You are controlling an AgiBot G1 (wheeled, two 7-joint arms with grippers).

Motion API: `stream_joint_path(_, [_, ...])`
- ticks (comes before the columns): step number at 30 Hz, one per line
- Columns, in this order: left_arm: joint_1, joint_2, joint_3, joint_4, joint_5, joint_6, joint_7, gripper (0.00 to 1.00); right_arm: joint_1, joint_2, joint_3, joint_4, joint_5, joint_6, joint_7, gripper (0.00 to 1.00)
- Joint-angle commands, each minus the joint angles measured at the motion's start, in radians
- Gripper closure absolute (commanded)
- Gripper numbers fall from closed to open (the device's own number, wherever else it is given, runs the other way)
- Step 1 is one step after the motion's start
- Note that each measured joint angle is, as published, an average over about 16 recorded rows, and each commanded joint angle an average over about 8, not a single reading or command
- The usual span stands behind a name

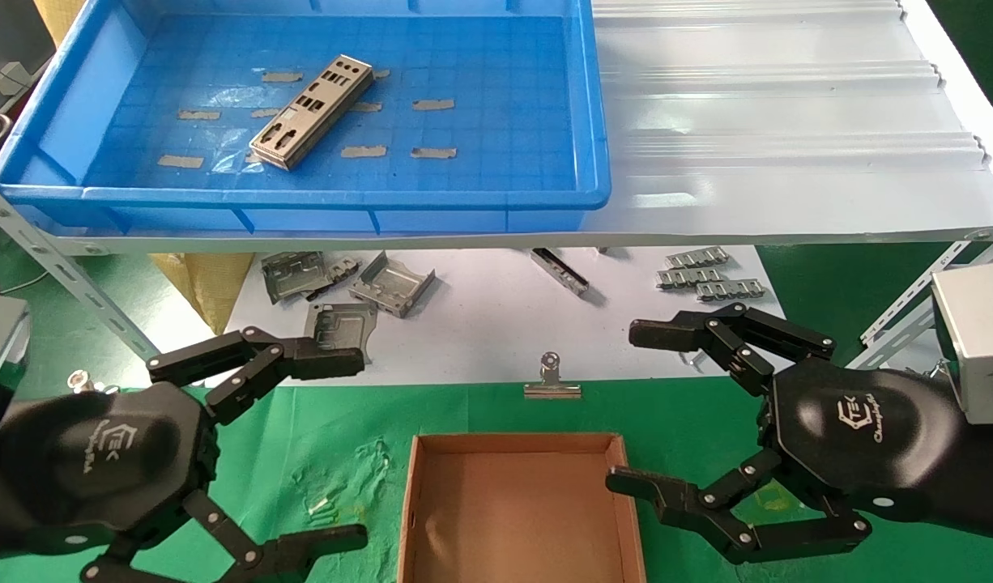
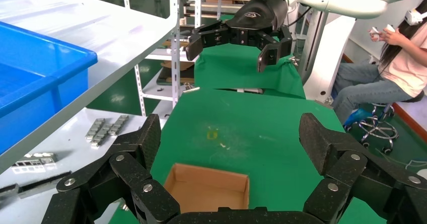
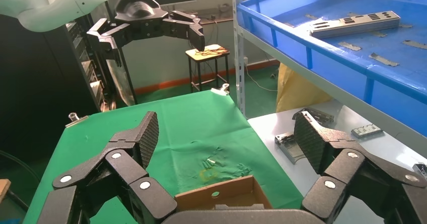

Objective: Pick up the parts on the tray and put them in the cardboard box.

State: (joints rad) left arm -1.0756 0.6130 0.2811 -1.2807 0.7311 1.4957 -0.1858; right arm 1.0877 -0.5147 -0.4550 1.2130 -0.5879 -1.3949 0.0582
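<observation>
Left gripper (image 1: 347,449) hangs high over the green cloth (image 1: 326,429), fingers spread wide apart, nothing between them. Right gripper (image 1: 638,409) opposite it, also wide open and empty. Both sit at about the same height, facing inward toward each other.

Cardboard box (image 1: 517,510) lies on the cloth between the two grippers, just inboard of each one's lower finger; right gripper's lower fingertip (image 1: 626,482) overlaps the box's right wall in the head view. Box inside is plain brown, nothing in it. In the left wrist view the box (image 2: 209,189) shows below, between the spread fingers (image 2: 143,143); in the right wrist view only its far end shows.

Blue tray (image 1: 594,121) is on the white shelf (image 1: 788,121), well beyond and above both grippers, more on the left gripper's side. One part (image 1: 312,112), a silvery punched metal plate, lies flat and diagonal on the tray floor, among bits of tan tape (image 1: 433,104). Well apart from both grippers. Right wrist view shows the same part (image 3: 355,23) in the tray (image 3: 302,38), far ahead of the right gripper's fingers.

Under the shelf, on white sheet (image 1: 496,324): bent grey brackets (image 1: 391,283) just beyond the left gripper's upper finger, one bracket (image 1: 341,324) partly behind that fingertip. Small linked metal strips (image 1: 711,275) just beyond the right gripper's upper finger. Binder clip (image 1: 551,380) at the sheet's edge, between the grippers, just past the box's far wall.
</observation>
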Motion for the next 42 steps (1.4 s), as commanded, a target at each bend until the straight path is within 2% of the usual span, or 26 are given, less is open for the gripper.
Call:
stream_joint_path(1, [0.000,0.000,0.000,0.000,0.000,0.000,0.000,0.00,0.000,0.000,0.000,0.000,0.000,0.000,0.000,0.00])
stream_joint_path(2, [0.000,0.000,0.000,0.000,0.000,0.000,0.000,0.00,0.000,0.000,0.000,0.000,0.000,0.000,0.000,0.01])
stream_joint_path(10, [0.000,0.000,0.000,0.000,0.000,0.000,0.000,0.00,0.000,0.000,0.000,0.000,0.000,0.000,0.000,1.00])
stream_joint_path(42, [0.000,0.000,0.000,0.000,0.000,0.000,0.000,0.00,0.000,0.000,0.000,0.000,0.000,0.000,0.000,1.00])
